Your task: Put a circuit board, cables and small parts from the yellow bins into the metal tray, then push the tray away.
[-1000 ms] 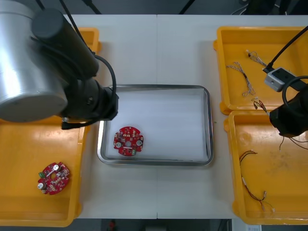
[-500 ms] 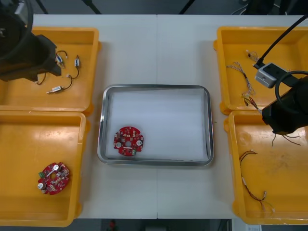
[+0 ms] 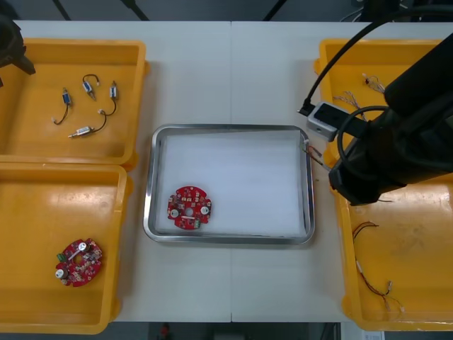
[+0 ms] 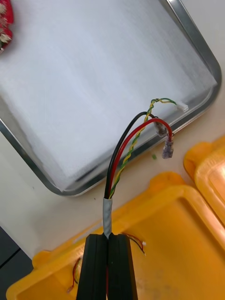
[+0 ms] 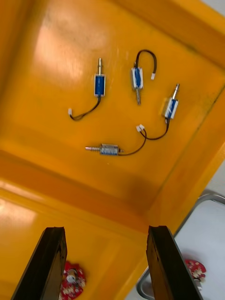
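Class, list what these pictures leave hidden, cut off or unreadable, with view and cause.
Front view: the right arm covers the right claw and most of its cable.
Front view: the corner cuts off the left claw.
Right wrist view: the edge crops the circuit board.
Front view: small metal parts too tiny to identify.

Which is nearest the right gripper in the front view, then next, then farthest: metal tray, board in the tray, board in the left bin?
1. metal tray: right rim beside the right gripper holding the cable.
2. board in the tray: near-left corner.
3. board in the left bin: farthest left.
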